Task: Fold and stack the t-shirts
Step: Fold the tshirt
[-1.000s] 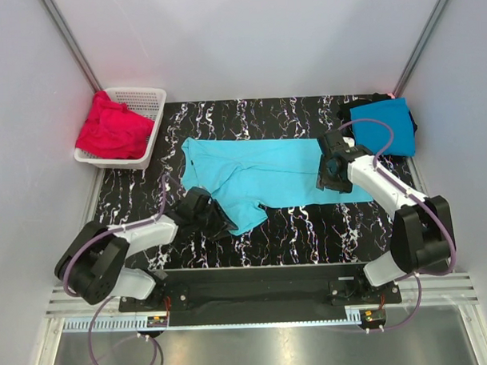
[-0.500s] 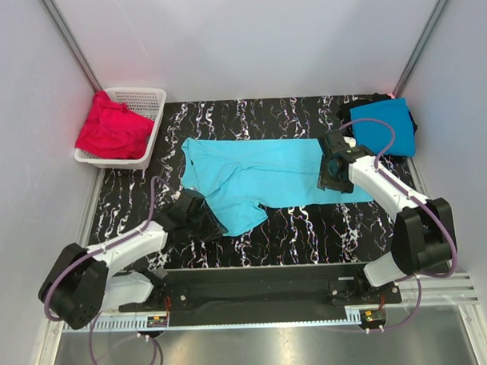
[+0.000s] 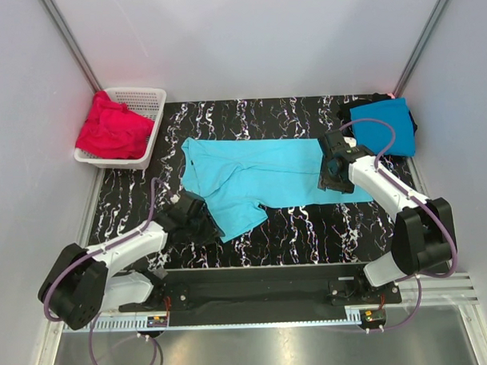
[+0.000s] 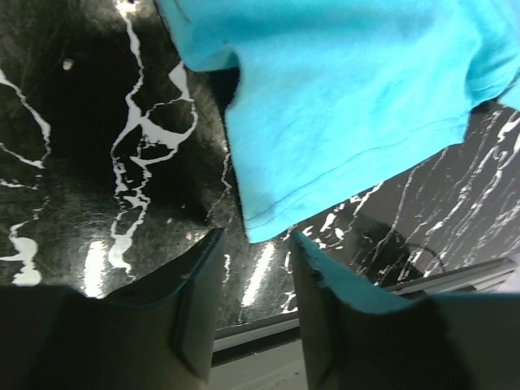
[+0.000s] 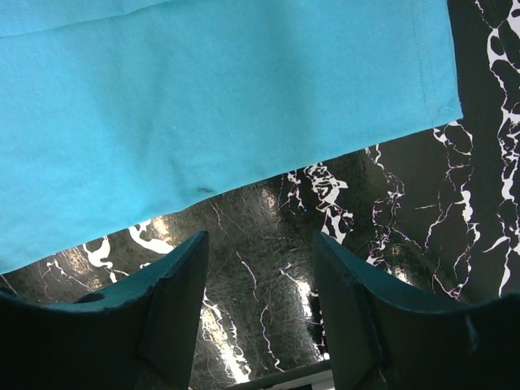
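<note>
A light turquoise t-shirt (image 3: 259, 172) lies spread flat on the black marbled table (image 3: 309, 228), collar to the left. My left gripper (image 3: 210, 224) is open, low at the shirt's near sleeve; in the left wrist view the sleeve's corner (image 4: 264, 219) lies just ahead of the gap between my open fingers (image 4: 199, 301). My right gripper (image 3: 332, 178) is open over the shirt's near right edge; the right wrist view shows the turquoise cloth (image 5: 227, 106) ahead of my open gripper (image 5: 260, 252), with bare marble below it. A deeper blue shirt (image 3: 387, 126) lies folded on a black one (image 3: 354, 109) at the back right.
A white lattice basket (image 3: 144, 98) at the back left holds red shirts (image 3: 112, 128). Grey walls close in the table on three sides. The table's front edge runs on the near side of both grippers (image 4: 268, 325).
My left arm has drawn back toward the near left, and its gripper has slid off the sleeve to the sleeve's corner. The right gripper has barely moved.
</note>
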